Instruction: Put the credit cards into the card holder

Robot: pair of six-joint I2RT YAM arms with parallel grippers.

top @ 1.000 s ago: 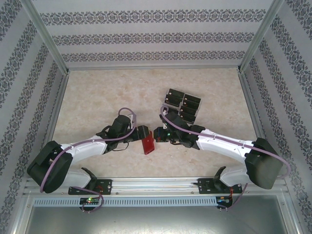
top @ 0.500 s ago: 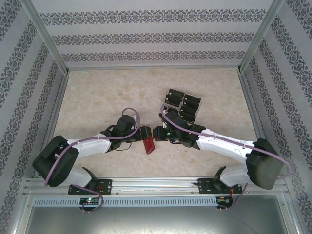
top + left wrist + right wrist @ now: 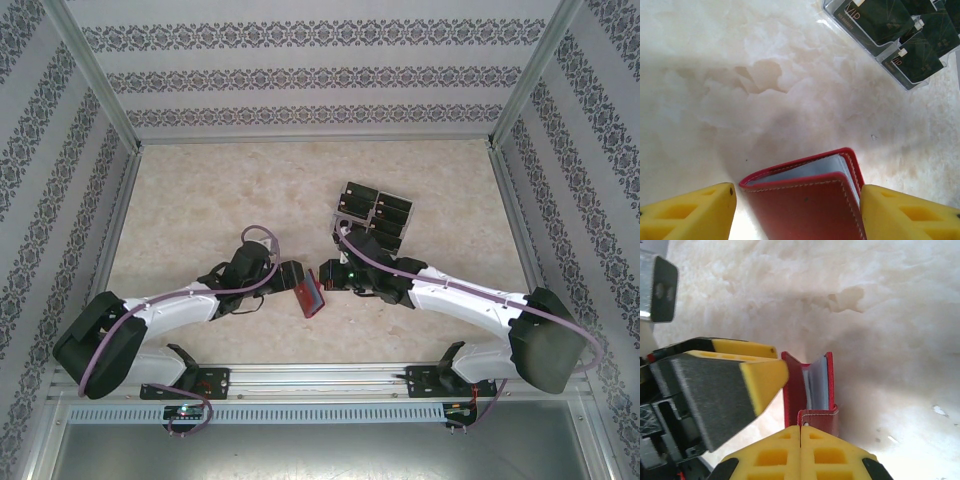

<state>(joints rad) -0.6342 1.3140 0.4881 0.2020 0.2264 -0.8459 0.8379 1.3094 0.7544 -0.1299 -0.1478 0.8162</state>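
Note:
The dark-red card holder hangs between my two grippers above the table, partly open, with grey-blue pockets showing. My left gripper is still open around it, one yellow finger on either side. Closed on the snap tab is my right gripper, and it meets the left gripper at mid table. Several black credit cards lie behind the right arm, also seen from the left wrist.
The cards rest in a clear plastic tray on the pale marbled table. Aluminium posts and patterned walls close in the left, right and far sides. Bare tabletop lies to the left and behind.
The card holder has shifted slightly to the right and tilted. The left arm has drawn back slightly to the left, and the right gripper has stayed shut on the tab.

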